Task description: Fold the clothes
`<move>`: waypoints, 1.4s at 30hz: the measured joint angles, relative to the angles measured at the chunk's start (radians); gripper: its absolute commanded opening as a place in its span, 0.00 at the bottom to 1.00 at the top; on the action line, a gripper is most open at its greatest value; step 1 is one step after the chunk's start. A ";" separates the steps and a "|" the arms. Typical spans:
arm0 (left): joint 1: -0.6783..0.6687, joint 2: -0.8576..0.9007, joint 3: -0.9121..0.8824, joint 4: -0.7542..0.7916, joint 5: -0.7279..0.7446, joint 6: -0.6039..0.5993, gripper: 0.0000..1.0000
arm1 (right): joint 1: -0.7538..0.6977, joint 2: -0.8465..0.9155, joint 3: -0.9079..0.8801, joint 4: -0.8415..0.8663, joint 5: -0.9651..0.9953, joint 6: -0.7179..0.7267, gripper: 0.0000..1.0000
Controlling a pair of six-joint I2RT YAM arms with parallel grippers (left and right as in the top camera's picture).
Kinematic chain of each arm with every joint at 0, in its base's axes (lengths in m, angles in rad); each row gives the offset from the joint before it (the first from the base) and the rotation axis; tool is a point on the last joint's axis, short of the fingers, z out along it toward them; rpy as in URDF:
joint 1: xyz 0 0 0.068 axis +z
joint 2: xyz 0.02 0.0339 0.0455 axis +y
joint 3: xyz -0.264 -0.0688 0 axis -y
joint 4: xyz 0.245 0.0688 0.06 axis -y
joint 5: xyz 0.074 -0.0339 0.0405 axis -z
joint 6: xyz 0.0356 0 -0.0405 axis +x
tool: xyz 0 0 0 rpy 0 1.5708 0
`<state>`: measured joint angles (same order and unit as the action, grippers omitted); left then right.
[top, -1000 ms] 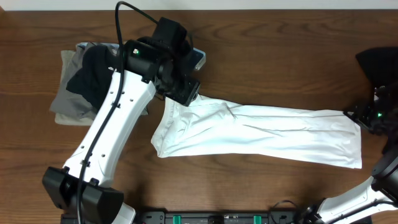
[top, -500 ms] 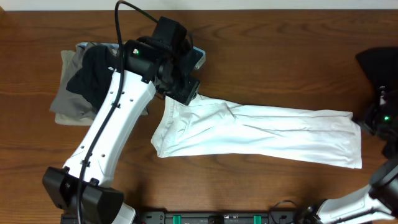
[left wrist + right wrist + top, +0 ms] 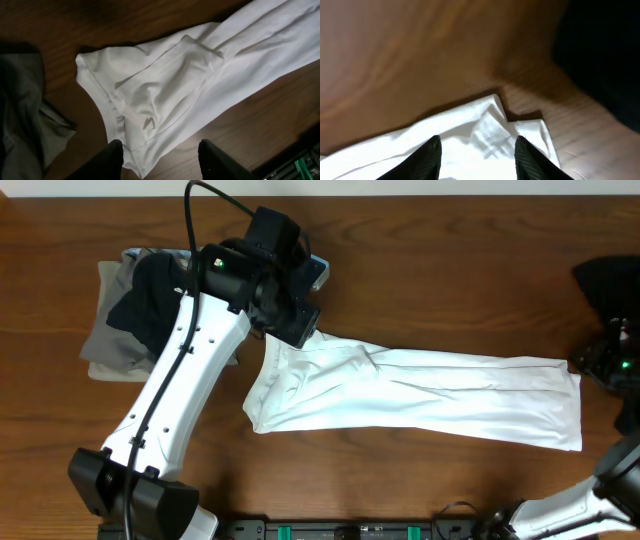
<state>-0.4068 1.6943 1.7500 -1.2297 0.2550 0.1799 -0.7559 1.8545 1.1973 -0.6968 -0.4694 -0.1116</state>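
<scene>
The white T-shirt [image 3: 420, 395] lies on the table as a long folded strip running left to right. My left gripper [image 3: 298, 330] hovers over its left end. In the left wrist view the gripper [image 3: 160, 152] is open, and the shirt's [image 3: 170, 85] hem lies below and between its fingers without being held. My right gripper [image 3: 603, 368] is just off the strip's right end. The right wrist view shows it [image 3: 477, 152] open above the shirt's corner [image 3: 490, 130], gripping nothing.
A pile of grey and black clothes [image 3: 125, 320] sits at the far left, its grey cloth [image 3: 20, 115] close to my left gripper. A black garment [image 3: 610, 280] lies at the right edge, dark [image 3: 605, 55] beyond the shirt corner. Bare wooden table [image 3: 450, 290] surrounds the strip.
My right gripper has drifted a little to the right, off the shirt's right end, and its jaws now stand apart. The left arm and the shirt's left end have not moved.
</scene>
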 measured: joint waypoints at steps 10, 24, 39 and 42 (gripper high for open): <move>0.000 0.000 0.000 0.000 0.000 0.000 0.51 | 0.043 0.072 -0.002 0.004 0.016 0.000 0.37; 0.000 0.000 0.000 0.000 0.000 0.000 0.51 | 0.056 0.072 -0.002 -0.056 0.111 0.003 0.01; 0.000 0.000 0.000 0.001 -0.001 0.002 0.57 | 0.042 -0.166 0.023 -0.256 0.224 0.075 0.01; 0.000 0.000 0.000 0.008 0.000 0.001 0.58 | 0.032 -0.198 0.030 -0.281 0.244 0.083 0.02</move>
<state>-0.4068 1.6943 1.7500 -1.2217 0.2546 0.1806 -0.7238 1.6562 1.2274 -0.9775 -0.2253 -0.0288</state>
